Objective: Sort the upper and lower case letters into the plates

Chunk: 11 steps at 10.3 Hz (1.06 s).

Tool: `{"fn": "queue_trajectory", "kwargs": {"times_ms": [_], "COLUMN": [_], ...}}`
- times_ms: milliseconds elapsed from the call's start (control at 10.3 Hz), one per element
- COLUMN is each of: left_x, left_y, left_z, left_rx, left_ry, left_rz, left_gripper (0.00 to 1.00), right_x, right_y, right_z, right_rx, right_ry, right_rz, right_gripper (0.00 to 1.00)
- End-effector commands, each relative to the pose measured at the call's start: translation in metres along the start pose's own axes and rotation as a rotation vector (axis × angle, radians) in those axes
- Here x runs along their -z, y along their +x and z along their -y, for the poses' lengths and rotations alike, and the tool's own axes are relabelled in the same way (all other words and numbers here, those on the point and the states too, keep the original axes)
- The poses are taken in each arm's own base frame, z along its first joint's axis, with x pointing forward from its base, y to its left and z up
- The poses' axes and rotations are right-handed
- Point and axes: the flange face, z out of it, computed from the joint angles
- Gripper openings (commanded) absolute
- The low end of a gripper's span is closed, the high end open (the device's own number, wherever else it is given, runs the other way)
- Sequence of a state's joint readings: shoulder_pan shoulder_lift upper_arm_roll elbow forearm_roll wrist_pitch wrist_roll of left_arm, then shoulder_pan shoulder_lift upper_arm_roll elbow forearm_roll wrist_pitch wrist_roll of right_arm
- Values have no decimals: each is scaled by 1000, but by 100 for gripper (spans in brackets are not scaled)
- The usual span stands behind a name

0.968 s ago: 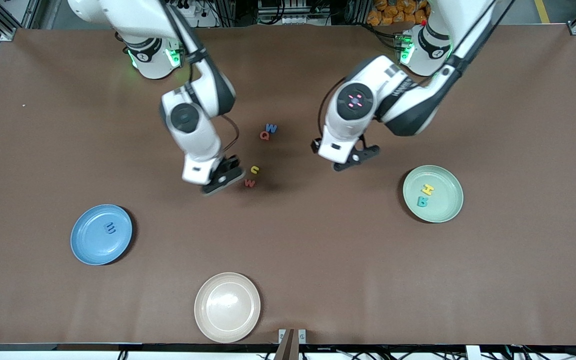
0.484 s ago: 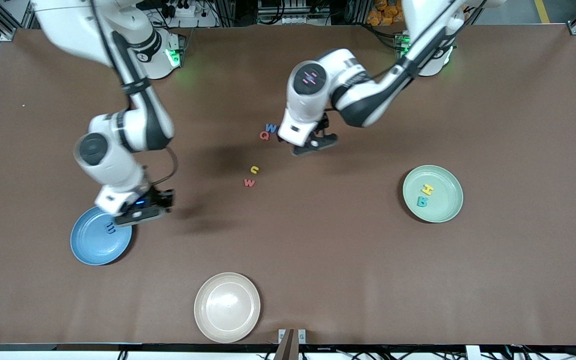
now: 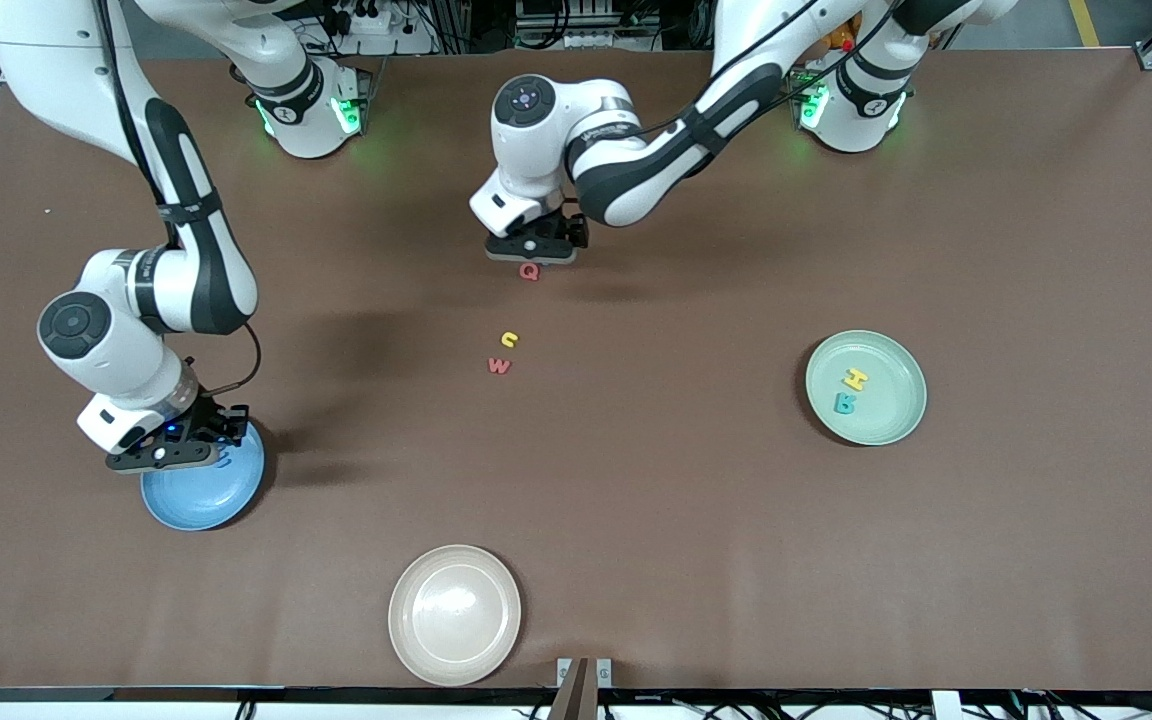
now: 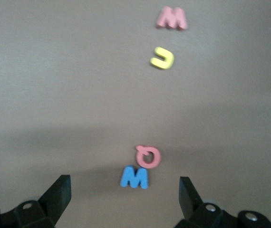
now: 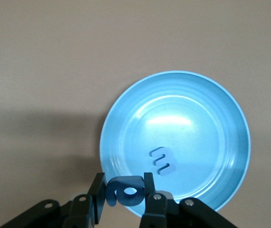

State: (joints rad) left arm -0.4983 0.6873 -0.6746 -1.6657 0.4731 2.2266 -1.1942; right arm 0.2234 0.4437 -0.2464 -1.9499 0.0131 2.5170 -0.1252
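A: Brown table (image 3: 636, 520) fills the front view, its edges running along dark framing; what lies on it?

B: Right gripper (image 3: 176, 452) hangs over the rim of the blue plate (image 3: 198, 500) at the right arm's end; the mint green plate (image 3: 881, 425) sits toward the left arm's end with a yellow H (image 3: 855, 379) and a teal B (image 3: 844, 404) in it; a cream plate (image 3: 454, 613) lies nearest the camera, well apart from both, with open table all round.

A: And the middle?

B: Left gripper (image 3: 533, 246) is over the table, well above a red Q (image 3: 530, 271); a yellow u (image 3: 508, 340) and a red w (image 3: 499, 366) lie nearer the camera.

A: Left wrist view?

B: Jaws spread wide on either side of a blue W (image 4: 135, 177), which touches the Q (image 4: 148, 156); bare table separates that pair from the u (image 4: 162, 58) and the w (image 4: 172, 19).

A: Right wrist view?

B: Jaws pinch a dark blue letter (image 5: 124, 191) over the plate's rim (image 5: 173, 75); a dark blue m (image 5: 162, 159) lies inside the plate.

A: Against a second ago?

B: Right gripper has come from beside the w to the blue plate; left gripper has moved from mid-table to the W, which it now hides in the front view.
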Motion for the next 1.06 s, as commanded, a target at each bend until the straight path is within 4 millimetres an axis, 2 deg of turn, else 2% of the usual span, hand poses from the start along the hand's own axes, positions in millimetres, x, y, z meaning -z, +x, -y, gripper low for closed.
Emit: {"fn": "queue_trajectory", "kwargs": {"times_ms": [0,97,290,968], "left_x": [-11,-18,-34,-66], "left_y": [-13,-15,-21,-16], "left_z": [-20,-20,-24,-26], "left_rx": [-143,-166,-185,-179], "left_ry": [-17,0,22,21], "left_rz": [-14,-20,-34,-30], "left_gripper": [100,100,100,100], "right_x": [-16,-20,-19,-24], "right_y": [8,9,17,13], "right_z": [-19,-37,-33,-26], "right_rx": [-31,-61,-45,-35], "right_ry": [-15,-18,-21,-14], "right_rz": [6,-22,-38,4], "right_gripper": [64,100,100,100]}}
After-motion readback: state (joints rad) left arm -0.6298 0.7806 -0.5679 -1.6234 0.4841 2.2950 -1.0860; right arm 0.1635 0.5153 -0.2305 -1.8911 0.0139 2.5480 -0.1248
